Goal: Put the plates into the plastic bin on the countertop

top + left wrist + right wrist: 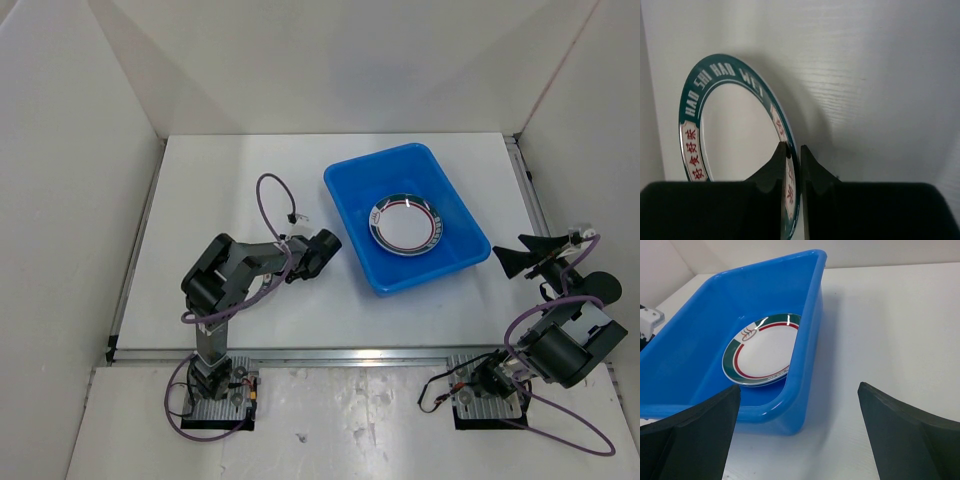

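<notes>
My left gripper hovers over the countertop just left of the blue plastic bin. In the left wrist view it is shut on the rim of a plate with a dark green rim, pale lettering and red marks, held on edge. A plate with a red inner ring lies flat inside the bin; whether another lies under it I cannot tell. My right gripper is open and empty, right of the bin. In its own view it faces the bin's near corner and that plate.
White walls close the left, back and right sides. A metal rail runs along the near edge and another along the right. A purple cable loop arches over the left arm.
</notes>
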### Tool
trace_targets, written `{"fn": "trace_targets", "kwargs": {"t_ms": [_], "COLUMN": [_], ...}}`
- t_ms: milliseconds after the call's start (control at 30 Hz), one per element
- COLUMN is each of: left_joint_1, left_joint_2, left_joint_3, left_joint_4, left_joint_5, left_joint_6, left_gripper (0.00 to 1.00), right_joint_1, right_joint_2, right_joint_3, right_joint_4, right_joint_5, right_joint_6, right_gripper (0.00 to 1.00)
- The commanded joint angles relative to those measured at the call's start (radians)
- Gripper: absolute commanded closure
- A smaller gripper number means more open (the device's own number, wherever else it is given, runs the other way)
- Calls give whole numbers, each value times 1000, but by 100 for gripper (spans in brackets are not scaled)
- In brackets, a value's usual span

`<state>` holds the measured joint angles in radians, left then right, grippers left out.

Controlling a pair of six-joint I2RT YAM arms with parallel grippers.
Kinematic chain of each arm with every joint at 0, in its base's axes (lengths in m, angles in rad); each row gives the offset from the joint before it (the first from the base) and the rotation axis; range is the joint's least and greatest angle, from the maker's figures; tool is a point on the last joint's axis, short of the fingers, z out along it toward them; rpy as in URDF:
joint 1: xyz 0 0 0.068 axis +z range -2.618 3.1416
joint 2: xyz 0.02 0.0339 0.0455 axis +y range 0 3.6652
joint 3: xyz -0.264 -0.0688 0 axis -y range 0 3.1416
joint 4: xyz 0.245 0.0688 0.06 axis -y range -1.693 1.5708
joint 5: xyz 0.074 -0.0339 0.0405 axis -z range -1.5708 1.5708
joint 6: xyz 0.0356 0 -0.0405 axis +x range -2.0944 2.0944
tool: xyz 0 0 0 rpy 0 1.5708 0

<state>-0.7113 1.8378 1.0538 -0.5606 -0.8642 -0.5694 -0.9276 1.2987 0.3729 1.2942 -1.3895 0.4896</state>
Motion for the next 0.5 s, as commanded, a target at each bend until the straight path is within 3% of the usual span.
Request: {"fn": "trace_targets", "kwargs": {"t_ms": [0, 67, 167, 367, 467], "left_joint_1": [8, 8, -3, -93, -110], "left_joint_2": [9, 9, -5, -116, -156], "left_joint_3": [-25, -23, -17, 101, 207], "left_joint_4": [5, 2, -8, -50, -18], "left_joint_5": [30, 33, 1, -326, -407], "left_joint_6": [-17, -12, 9, 124, 248], "left_gripper": [88, 96, 100, 100, 100], "right_joint_1": [-3, -3, -3, -4, -4], "right_joint_2": [-21, -21, -21, -21, -21], "right_joint_3": [-8, -8, -8, -8, -8], "right_joint_4": [278, 278, 278, 278, 278], "right_joint_5": [-14, -14, -14, -14, -14], "right_joint_6": [-26, -26, -26, -26, -26], "right_gripper": [0, 0, 0, 0, 0]}}
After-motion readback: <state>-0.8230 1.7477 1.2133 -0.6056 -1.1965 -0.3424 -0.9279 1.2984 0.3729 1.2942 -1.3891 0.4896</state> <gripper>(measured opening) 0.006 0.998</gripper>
